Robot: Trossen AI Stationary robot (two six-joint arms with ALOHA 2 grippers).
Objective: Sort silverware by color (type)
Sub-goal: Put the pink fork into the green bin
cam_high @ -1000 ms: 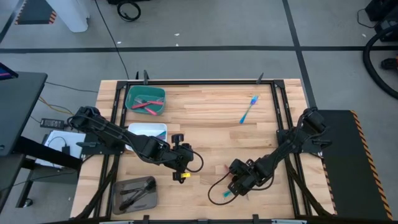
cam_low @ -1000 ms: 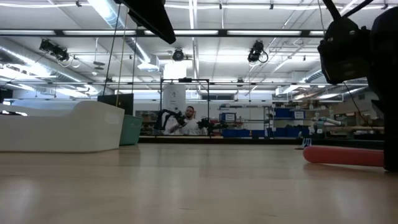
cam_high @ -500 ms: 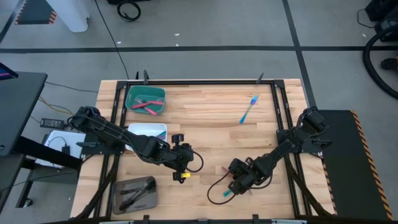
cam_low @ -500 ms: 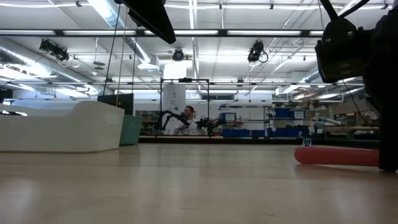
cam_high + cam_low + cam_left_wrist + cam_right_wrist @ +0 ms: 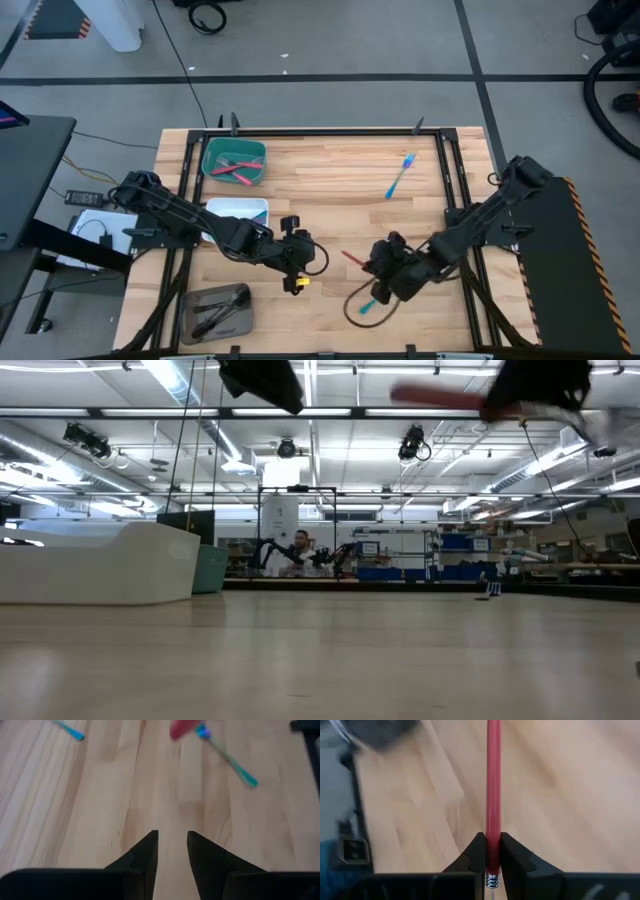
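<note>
We saw the desk (image 5: 330, 175) holding the teal tray (image 5: 234, 161) at its far left, well apart from the right gripper (image 5: 383, 262), which hung mid-desk clenched on a red-handled utensil (image 5: 493, 780) running straight out ahead between its jaws. The left gripper (image 5: 296, 248) sat nearer that tray, jaws parted with nothing between them. Teal pieces lay on the desk, one just beside the right gripper (image 5: 368, 304), one far right (image 5: 399, 177).

Bright, even overhead light — wrist views motion-blurred, shadows faint.
</note>
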